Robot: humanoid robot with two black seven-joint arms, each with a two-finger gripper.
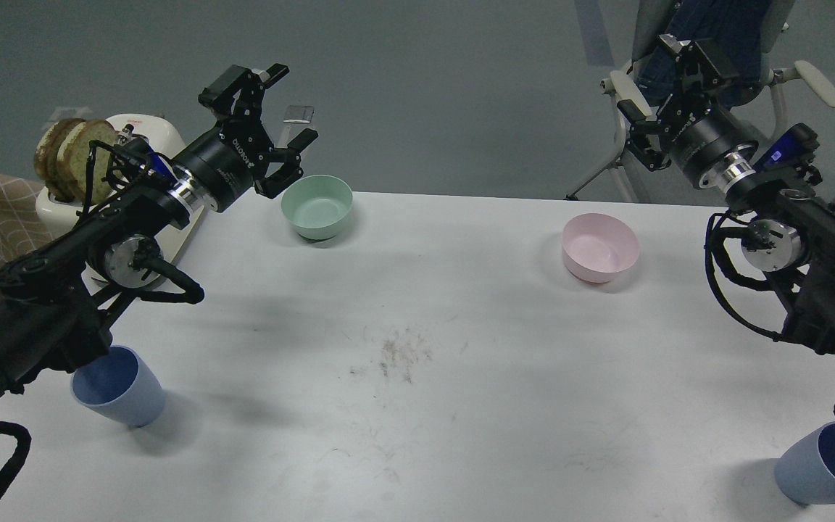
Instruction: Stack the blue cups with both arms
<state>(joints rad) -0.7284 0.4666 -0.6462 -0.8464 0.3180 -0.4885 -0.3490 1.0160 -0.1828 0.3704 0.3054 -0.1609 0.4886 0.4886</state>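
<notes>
Two blue cups stand upright on the white table [432, 406]. One blue cup [124, 395] is near the front left, its rim partly hidden behind my left arm. The other blue cup [816, 471] is at the front right corner, partly crossed by a black cable. My left gripper [293, 119] is raised above the back left of the table, open and empty, just left of the mint-green bowl. My right gripper [671, 83] hangs high beyond the table's back right edge, open and empty. Both grippers are far from the cups.
A mint-green bowl [316, 206] sits at the back left and a pink bowl [600, 248] at the back right. A white toaster [55, 206] with bread slices stands at the left edge under my left arm. A chair [722, 29] stands behind the right gripper.
</notes>
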